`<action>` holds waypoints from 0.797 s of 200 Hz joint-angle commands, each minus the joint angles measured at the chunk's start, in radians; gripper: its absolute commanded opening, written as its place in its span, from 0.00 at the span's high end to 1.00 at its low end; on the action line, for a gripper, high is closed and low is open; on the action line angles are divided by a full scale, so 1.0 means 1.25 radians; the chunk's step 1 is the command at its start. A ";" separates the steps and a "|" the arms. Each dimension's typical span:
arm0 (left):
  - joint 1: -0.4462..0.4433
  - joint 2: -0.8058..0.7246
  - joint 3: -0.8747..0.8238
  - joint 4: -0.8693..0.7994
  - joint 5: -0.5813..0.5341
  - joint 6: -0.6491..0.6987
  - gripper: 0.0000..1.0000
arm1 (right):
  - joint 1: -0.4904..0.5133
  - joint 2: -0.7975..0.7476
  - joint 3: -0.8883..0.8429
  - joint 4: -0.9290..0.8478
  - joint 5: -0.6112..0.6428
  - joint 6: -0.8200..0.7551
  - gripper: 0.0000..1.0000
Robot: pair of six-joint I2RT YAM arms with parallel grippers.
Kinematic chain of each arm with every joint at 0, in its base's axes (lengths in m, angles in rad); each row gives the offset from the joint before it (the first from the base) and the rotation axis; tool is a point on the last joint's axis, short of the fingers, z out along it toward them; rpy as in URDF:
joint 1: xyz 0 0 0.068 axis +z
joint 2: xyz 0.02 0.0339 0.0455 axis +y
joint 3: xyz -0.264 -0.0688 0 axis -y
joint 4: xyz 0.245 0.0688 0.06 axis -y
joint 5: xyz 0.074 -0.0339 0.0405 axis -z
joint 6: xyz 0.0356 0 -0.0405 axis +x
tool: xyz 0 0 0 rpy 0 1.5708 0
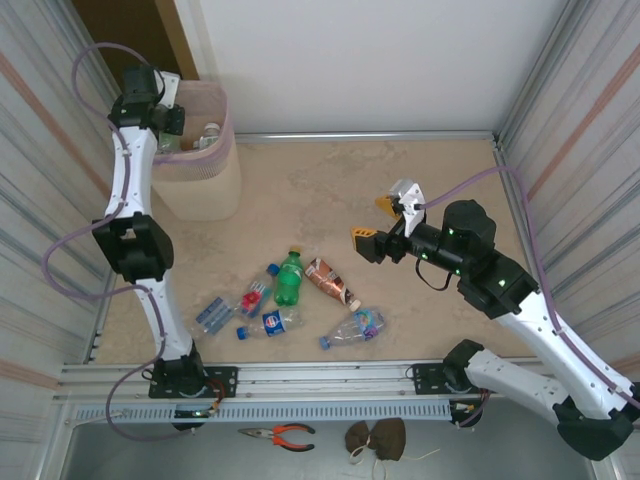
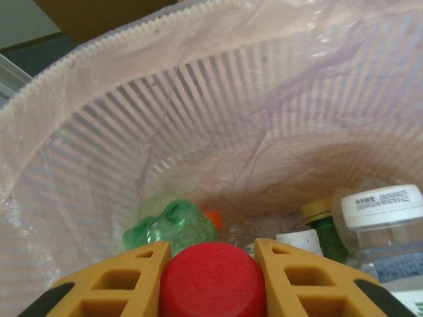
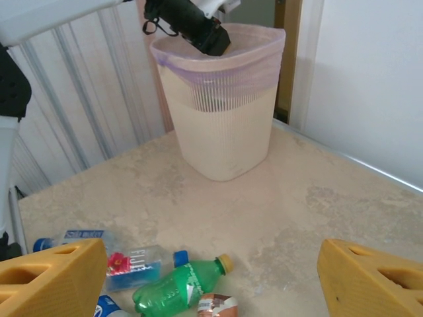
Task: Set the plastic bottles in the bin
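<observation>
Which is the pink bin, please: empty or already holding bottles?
Holding bottles, but far from full: in the left wrist view a crushed green bottle and a white-capped bottle lie at the bottom of the bin.

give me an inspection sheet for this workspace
surface: beige stone-look table
job's things: six plastic bottles lying near the front, one a green bottle; pink bin far left holds a white-capped bottle and others
clutter: pliers and a brown cloth lump on the front ledge
end effectors: left end effector shut on a red-capped bottle over the bin; right end effector open, holding nothing
cables: purple cables looped along both arms
surroundings: corrugated side walls, white back wall
</observation>
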 commanded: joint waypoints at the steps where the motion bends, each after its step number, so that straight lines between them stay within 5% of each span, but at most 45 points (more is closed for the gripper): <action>1: 0.016 0.030 0.037 -0.037 0.011 -0.030 0.63 | -0.012 -0.004 -0.005 0.013 -0.020 0.018 0.18; 93: 0.016 -0.039 0.029 -0.035 0.085 -0.062 0.36 | -0.019 0.000 0.007 0.016 -0.038 0.050 0.19; 159: 0.004 -0.144 -0.022 -0.040 0.177 -0.081 0.36 | -0.018 -0.002 0.008 0.010 -0.030 0.075 0.20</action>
